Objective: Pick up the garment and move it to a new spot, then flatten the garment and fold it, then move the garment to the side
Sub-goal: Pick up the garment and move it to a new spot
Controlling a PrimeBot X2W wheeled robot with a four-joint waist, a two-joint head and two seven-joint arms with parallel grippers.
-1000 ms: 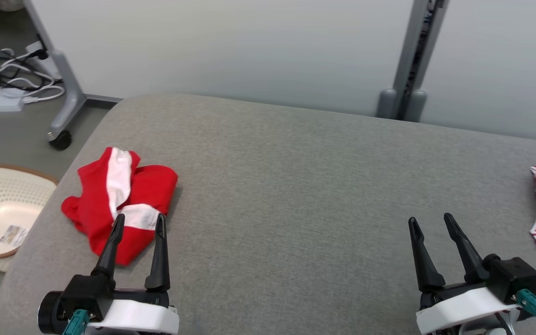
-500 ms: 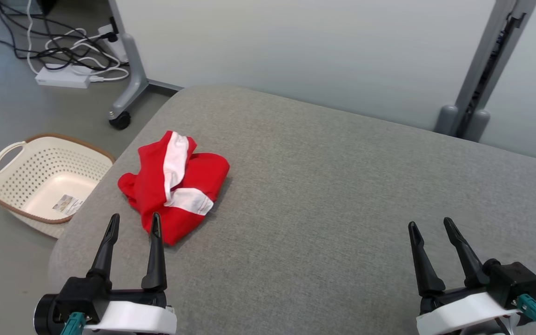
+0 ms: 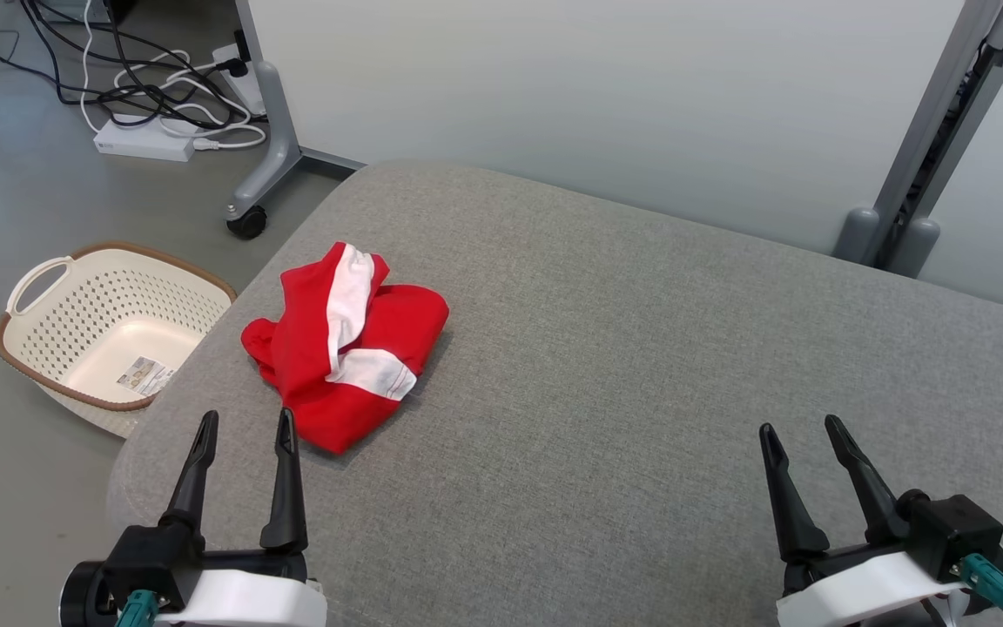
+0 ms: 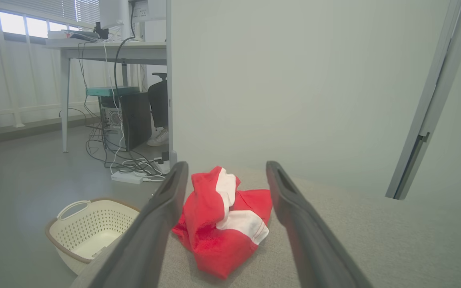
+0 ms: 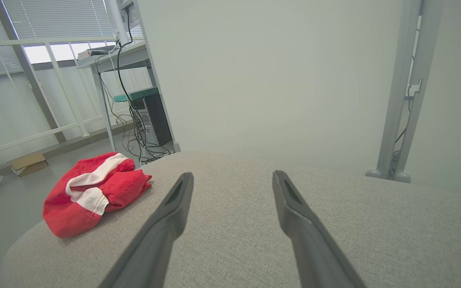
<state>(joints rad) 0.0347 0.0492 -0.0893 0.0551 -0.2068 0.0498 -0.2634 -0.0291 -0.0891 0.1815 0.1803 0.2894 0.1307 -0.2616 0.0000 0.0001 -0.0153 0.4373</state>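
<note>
A crumpled red garment with white bands (image 3: 346, 347) lies near the left end of the grey cushioned surface (image 3: 623, 348). My left gripper (image 3: 245, 421) hovers open just short of the garment's near edge, nothing between its fingers. In the left wrist view the garment (image 4: 224, 218) sits straight ahead between the two fingers. My right gripper (image 3: 799, 429) stands open over bare cushion at the lower right, far from the garment. The right wrist view has the garment (image 5: 92, 192) off to its left.
A cream perforated basket with a brown rim (image 3: 110, 331) sits on the floor left of the cushion. Cables and a power strip (image 3: 144, 139) lie beyond it by a wheeled frame leg (image 3: 247, 222). A grey post (image 3: 928, 165) stands behind the cushion.
The head camera has turned left, shifting the whole scene rightward; a second red garment at the right edge has left the picture. The left gripper now sits slightly short of the garment instead of overlapping it.
</note>
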